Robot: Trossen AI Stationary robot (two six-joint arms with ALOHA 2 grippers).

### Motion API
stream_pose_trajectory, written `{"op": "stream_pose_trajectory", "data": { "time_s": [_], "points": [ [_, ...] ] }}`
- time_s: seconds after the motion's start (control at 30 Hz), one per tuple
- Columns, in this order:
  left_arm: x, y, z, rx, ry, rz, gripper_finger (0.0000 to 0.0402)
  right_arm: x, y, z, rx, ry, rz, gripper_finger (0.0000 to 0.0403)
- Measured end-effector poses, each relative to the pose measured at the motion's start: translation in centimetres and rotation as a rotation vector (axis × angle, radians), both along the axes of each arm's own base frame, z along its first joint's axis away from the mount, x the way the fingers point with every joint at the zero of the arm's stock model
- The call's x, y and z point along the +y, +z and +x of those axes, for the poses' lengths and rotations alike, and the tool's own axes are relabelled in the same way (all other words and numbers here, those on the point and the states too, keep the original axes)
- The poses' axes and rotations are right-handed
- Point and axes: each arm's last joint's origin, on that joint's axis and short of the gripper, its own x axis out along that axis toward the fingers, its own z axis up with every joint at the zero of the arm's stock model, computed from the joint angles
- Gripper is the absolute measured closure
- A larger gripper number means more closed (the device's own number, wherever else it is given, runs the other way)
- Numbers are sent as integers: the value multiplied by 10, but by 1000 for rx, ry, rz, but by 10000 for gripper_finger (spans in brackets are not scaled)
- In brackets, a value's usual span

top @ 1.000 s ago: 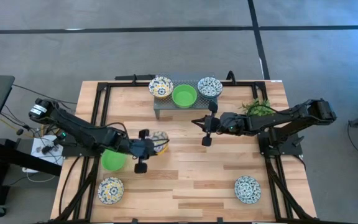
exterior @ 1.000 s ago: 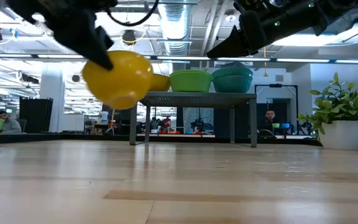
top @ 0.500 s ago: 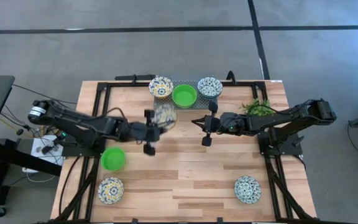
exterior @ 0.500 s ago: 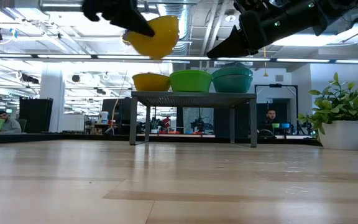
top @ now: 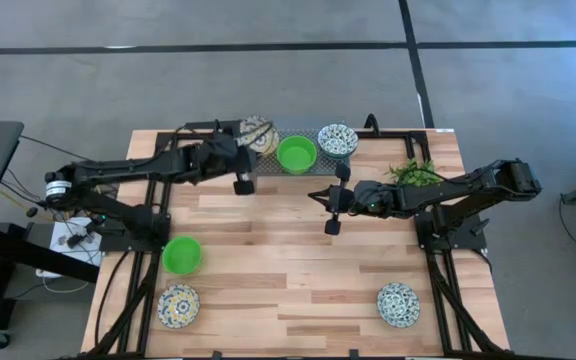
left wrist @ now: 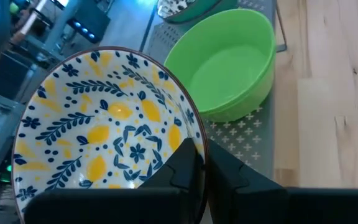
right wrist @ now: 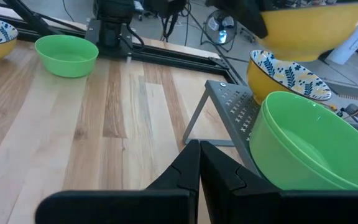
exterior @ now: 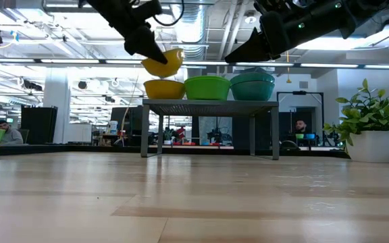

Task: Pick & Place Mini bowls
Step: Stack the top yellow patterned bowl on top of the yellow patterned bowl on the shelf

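My left gripper is shut on a mini bowl, yellow outside with a blue and yellow floral pattern inside. It holds the bowl over the left end of the grey perforated rack. Directly below sits another yellow bowl, with a green bowl and a blue-patterned bowl beside it on the rack. On the table stand a green bowl and two patterned bowls. My right gripper hovers shut in front of the rack, holding nothing. My left gripper pinches the bowl's rim, on the side nearest the arm, with one finger inside the bowl and one finger outside. It comes from the table's left. The bowl is lifted clear, slightly tilted, just above the yellow bowl on the rack.
A small green plant in a white pot stands at the table's right, behind my right arm. Bare wood lies between the rack and the near bowls. People show in the room beyond the table.
My left gripper has carried the bowl from above the table's left middle toward the far edge, rising high and then coming down over the rack's left end. The bowl, tipped steeply on the way, now sits closer to level. The gripper stayed shut on it.
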Motion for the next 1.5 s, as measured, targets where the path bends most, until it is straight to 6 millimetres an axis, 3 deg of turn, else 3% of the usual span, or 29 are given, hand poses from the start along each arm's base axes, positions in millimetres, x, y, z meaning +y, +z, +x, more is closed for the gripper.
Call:
{"op": "stream_pose_trajectory", "data": {
  "time_s": [0.3,0.77,1.2,1.5],
  "points": [
    [6,-9,-1,14,-59,-66,381,0,0,0,2,1,-5,397],
    [16,-13,-1,15,-5,-53,380,0,1,0,-9,2,-7,397],
    [29,-32,9,77,28,-68,380,0,3,1,-35,6,-5,397],
    [29,-32,10,68,29,-64,356,0,3,1,-33,6,-5,397]
  ]
}}
